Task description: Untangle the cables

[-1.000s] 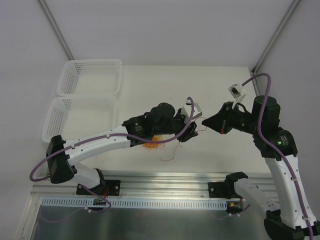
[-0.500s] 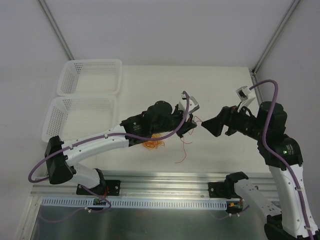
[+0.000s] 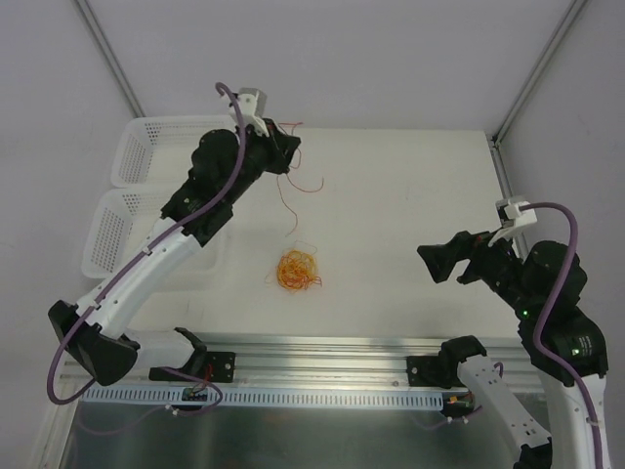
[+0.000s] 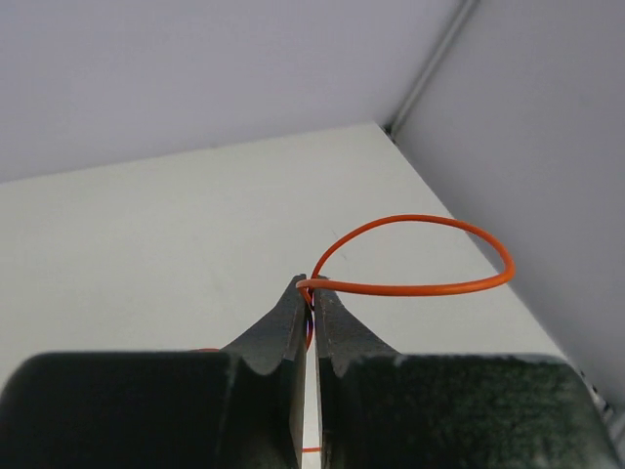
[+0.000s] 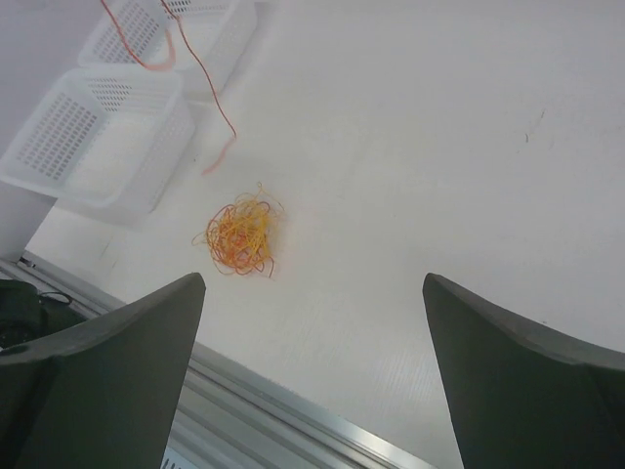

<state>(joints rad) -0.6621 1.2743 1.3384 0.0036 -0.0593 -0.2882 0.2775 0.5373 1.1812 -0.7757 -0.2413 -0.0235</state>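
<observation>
- The left gripper [image 4: 311, 285] has its fingers pressed together on a single red-orange wire [image 4: 430, 290]. In the left wrist view the wire springs out of the tips in a wide loop to the right.
- From that pinch the rest of the strand hangs down toward the table [image 3: 410, 186]. Its lower end appears to hang apart from the tangle [image 3: 297, 270], so I judge this one wire free.
- The right gripper [image 5: 312, 283] has its fingers spread wide with nothing between them.
- The tangle lies on the table toward the near edge, between the two arms. It is a compact knot of red-orange and yellow-orange wires, and neither gripper touches it.
- Progress looks early: one strand is out, and most of the cables are bunched in the knot, waiting to be teased apart.
- Two white baskets sit at the table's far left, the farther basket [image 3: 176, 147] and the nearer basket [image 3: 117, 225]. The lifted wire hangs just beside the farther one — a likely drop-off, though that is only a guess.
- The left arm is stretched long from its base and raised high over the far-left part of the table.
- The right arm is folded back at the right side — its wrist points left toward the tangle but stays well apart from it.
</observation>
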